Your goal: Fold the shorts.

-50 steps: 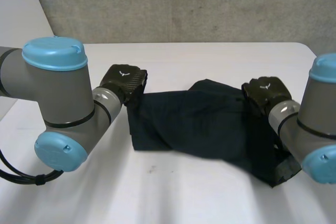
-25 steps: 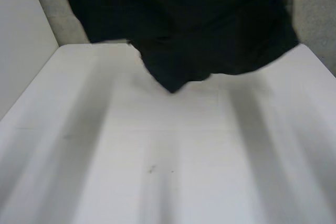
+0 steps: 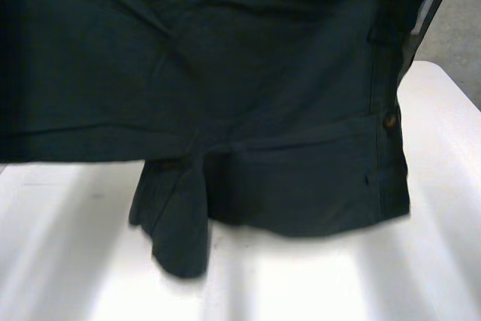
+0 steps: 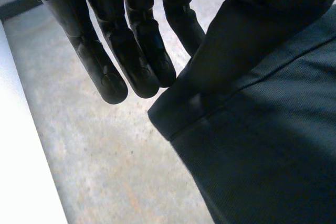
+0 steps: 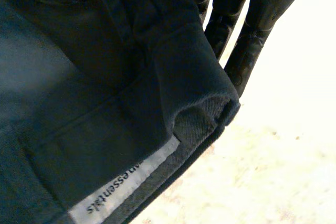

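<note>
Holding dark navy cotton shorts aloft over white table, draped close before head camera. Pinching leg-hem corner at thumb side of left hand, fingers straight; pinching waistband fold by white label in right hand, fingers straight. Judged light, limp, prone to sag; best gripped at 2 stiffer seamed corners

Hanging shorts block the way.
They curtain the space over the table; open surface shows below their hem.
</note>
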Motion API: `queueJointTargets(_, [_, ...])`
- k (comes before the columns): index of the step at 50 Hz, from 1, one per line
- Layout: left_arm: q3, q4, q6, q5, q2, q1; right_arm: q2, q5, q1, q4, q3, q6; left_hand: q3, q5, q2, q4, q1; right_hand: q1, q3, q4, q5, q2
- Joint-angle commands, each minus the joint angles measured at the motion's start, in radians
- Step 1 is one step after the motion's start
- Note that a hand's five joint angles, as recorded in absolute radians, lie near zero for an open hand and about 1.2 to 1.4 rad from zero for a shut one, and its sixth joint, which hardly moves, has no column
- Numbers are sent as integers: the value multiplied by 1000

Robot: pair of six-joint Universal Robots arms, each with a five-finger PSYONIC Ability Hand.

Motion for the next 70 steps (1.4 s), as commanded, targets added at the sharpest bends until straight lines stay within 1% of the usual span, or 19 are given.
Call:
queueJointTargets(1, [-11,1,12,1,-213,22,195,4,7,3,19,-18,202,209,197,200,245,412,219,204,253,217])
queueJointTargets(6, [24,8,26,-2,-422,21,313,11,7,-10,3,-19,202,209,197,200,245,412,219,204,253,217])
queueJointTargets(10, [154,18,59,-7,-670,18,491,22,7,-62,-55,-15,202,209,197,200,245,412,219,204,253,217])
queueJointTargets(13, [245,24,79,-13,-796,13,574,46,7,-113,-82,-12,202,209,197,200,245,412,219,204,253,217])
queueJointTargets(18, [534,36,151,-39,-1081,13,738,160,15,-333,-174,-13,202,209,197,200,245,412,219,204,253,217])
queueJointTargets(24, [867,105,266,-86,-1293,9,869,189,30,-592,-256,-24,202,209,197,200,245,412,219,204,253,217])
queueJointTargets(25, [903,117,286,-82,-1318,7,889,189,32,-604,-270,-24,16,23,12,15,59,239,46,30,80,44])
queueJointTargets(26, [956,131,323,-77,-1362,1,933,188,34,-595,-300,-29,-837,-831,-842,-839,-794,-635,-828,-843,-794,-830])
queueJointTargets(27, [979,136,341,-70,-1382,-4,955,188,34,-581,-320,-36,-1020,-1013,-1025,-1021,-977,-810,-1002,-1018,-969,-1004])
queueJointTargets(28, [998,136,361,-65,-1402,-11,978,188,38,-563,-343,-45,-965,-958,-969,-966,-922,-810,-1002,-1018,-969,-1004])
queueJointTargets(33, [987,113,457,-71,-1454,-97,1030,198,64,-391,-414,-111,-1020,-1013,-1025,-1021,-977,-810,-1002,-1018,-969,-1004])
queueJointTargets(37, [900,68,441,-89,-1396,-108,967,189,66,-301,-371,-111,-1020,-1013,-1025,-1021,-977,-810,-1002,-1018,-969,-1004])
queueJointTargets(41, [745,22,328,-119,-1252,-102,823,180,55,-264,-244,-104,-1020,-1013,-1025,-1021,-977,-810,-1002,-1018,-969,-1004])
queueJointTargets(46, [450,2,124,-108,-999,-106,607,85,47,-242,-13,-121,-984,-977,-989,-986,-941,-810,-1002,-1018,-969,-1004])
queueJointTargets(52, [124,-10,26,-106,-740,-128,458,-55,-20,-187,209,-130,-969,-963,-974,-971,-926,-810,-1002,-1018,-969,-1004])
queueJointTargets(56, [-94,-10,7,-108,-577,-189,381,-121,-80,-153,360,-160,-949,-942,-953,-950,-906,-810,-1002,-1018,-969,-1004])
queueJointTargets(61, [-368,7,-14,-105,-416,-301,314,-174,-159,-185,578,-287,-867,-860,-871,-868,-824,-810,-1002,-1018,-969,-1004])
queueJointTargets(65, [-500,41,-51,-106,-374,-384,312,-214,-206,-257,704,-386,-822,-816,-827,-824,-779,-771,-963,-979,-930,-965])
queueJointTargets(70, [-567,58,-73,-106,-414,-453,317,-228,-213,-366,787,-427,-799,-792,-804,-800,-756,-635,-828,-844,-794,-830])
